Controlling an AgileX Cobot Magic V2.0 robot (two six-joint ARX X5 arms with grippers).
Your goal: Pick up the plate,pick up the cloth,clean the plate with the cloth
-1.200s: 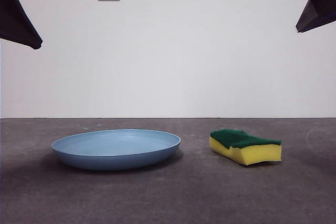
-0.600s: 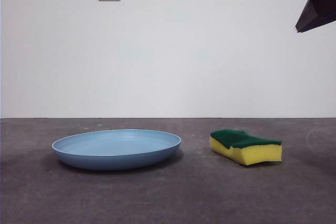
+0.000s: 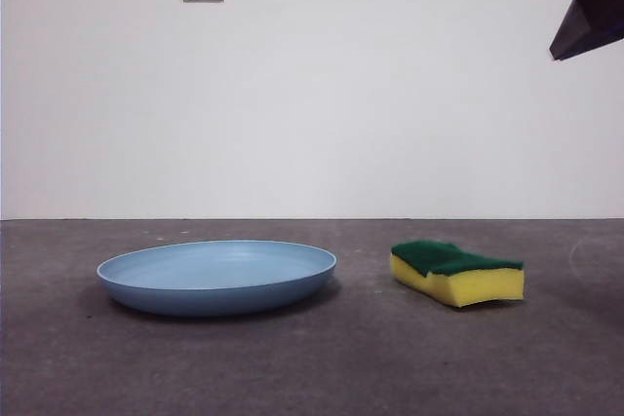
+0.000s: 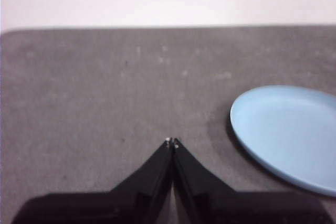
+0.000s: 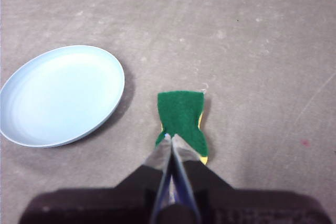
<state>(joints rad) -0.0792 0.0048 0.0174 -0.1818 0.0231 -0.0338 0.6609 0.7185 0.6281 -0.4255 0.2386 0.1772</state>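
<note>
Plate sat flat on surface, left side, nothing touching it. Left gripper hung off to plate's side, jaws pressed together, holding nothing. Low rim hugged surface, so reckon jaws could skid off or shove plate. Sponge lay well apart, right of plate. Right gripper hovered above sponge, jaws together too. Coming down without opening would just squash or nudge it.

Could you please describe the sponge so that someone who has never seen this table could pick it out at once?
On the dark grey table below the white wall, find the wide light-blue plate. Beside it, apart from it, lies the sponge, under the right claw. It is the only small block: yellow with wavy sides and a dark green top.
</note>
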